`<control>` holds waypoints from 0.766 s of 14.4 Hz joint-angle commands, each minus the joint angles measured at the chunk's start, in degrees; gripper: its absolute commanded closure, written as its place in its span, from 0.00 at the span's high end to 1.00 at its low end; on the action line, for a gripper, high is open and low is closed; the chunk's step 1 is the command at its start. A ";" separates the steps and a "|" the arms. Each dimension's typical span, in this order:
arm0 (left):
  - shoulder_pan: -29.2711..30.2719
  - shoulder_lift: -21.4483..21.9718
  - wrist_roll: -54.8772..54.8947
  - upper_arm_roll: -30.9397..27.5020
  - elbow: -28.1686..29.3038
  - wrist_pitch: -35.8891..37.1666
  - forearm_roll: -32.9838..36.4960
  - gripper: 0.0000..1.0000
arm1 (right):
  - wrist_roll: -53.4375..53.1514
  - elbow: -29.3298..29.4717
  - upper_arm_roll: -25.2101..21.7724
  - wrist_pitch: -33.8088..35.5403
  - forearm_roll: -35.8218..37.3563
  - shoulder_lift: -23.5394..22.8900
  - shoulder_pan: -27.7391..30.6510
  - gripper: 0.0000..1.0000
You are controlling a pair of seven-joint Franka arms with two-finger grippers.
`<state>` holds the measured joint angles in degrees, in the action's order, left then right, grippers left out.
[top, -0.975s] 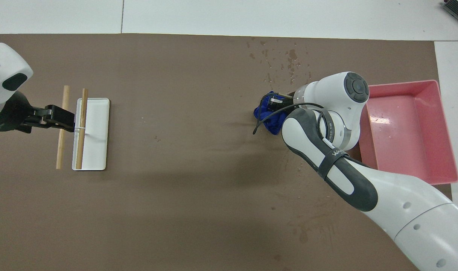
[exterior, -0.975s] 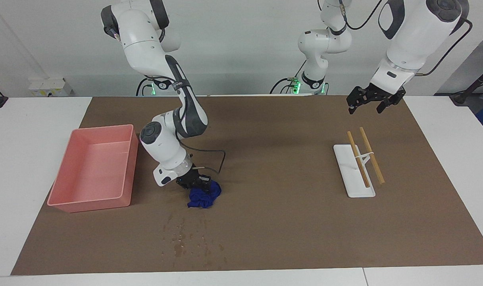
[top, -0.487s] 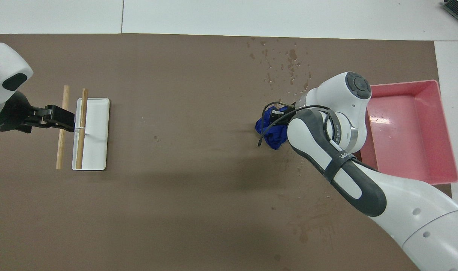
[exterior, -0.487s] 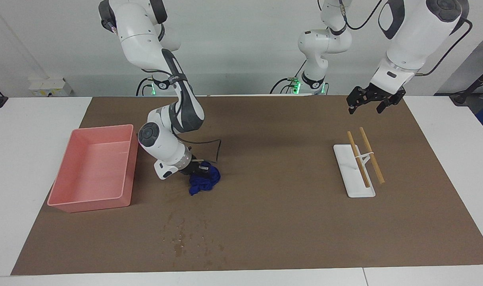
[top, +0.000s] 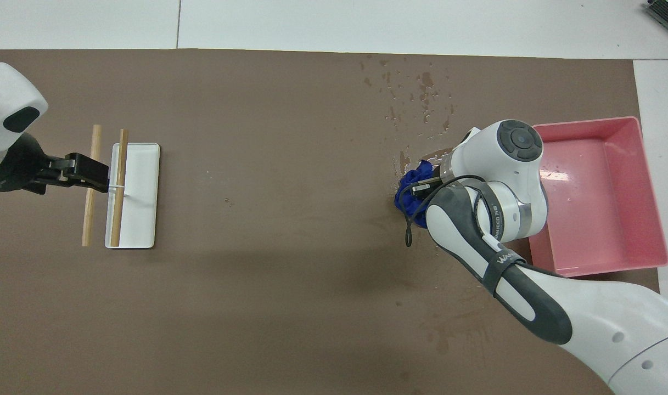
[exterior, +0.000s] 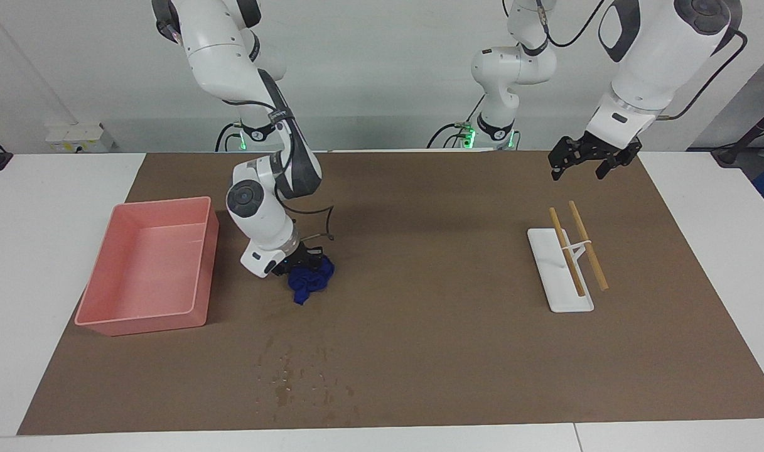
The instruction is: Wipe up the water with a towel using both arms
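**Facing view: towel gripped, wet patch farther out on the mat**

Facing view, read from its left edge across. Pink tray [exterior: 146,267] sits at the right arm's end of the table. Just beside it, the right gripper [exterior: 299,262] is down at the mat [exterior: 432,326], fingers closed on the towel [exterior: 309,279], which hangs bunched below them and appears to touch the mat. The water [exterior: 303,376] lies farther from the robots than the towel, near the mat's outer edge, as scattered spots in a loose patch; a few damp streaks also show close by the towel in the overhead view [top: 402,162].

Key relation: the main wet patch lies straight out from the towel, away from the robots, so the wiping stroke likely has to push outward. The right arm is by far the nearer one.

Further across, a white stand [exterior: 560,270] carries two wooden sticks [exterior: 576,248]. The left gripper [exterior: 587,157] waits in the air high above the stand, fingers spread, holding nothing.
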<state>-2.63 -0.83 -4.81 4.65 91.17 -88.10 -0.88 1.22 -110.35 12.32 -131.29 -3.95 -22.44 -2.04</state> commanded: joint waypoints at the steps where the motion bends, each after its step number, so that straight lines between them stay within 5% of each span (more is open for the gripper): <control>1: -0.36 1.19 0.07 -0.34 1.47 -0.75 0.79 1.00 | 10.18 -3.03 -2.22 -8.79 10.69 -5.07 4.40 0.00; 6: -0.36 1.19 0.07 -0.34 1.56 -0.75 0.79 1.00 | 18.81 0.56 -2.13 -14.53 24.93 -7.17 7.75 0.00; 9: -0.27 1.19 0.07 -0.34 1.56 -0.75 0.79 1.00 | 19.97 3.64 -1.96 -10.68 25.57 -6.74 8.01 0.00; 11: -0.27 1.19 0.07 -0.34 1.56 -0.75 0.79 1.00 | 19.97 7.85 -1.69 -2.09 25.13 -5.25 7.58 0.00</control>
<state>-2.63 -0.83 -4.81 4.65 91.17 -88.10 -0.88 19.69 -107.43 11.11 -139.42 18.74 -24.98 4.63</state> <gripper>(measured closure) 0.000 0.630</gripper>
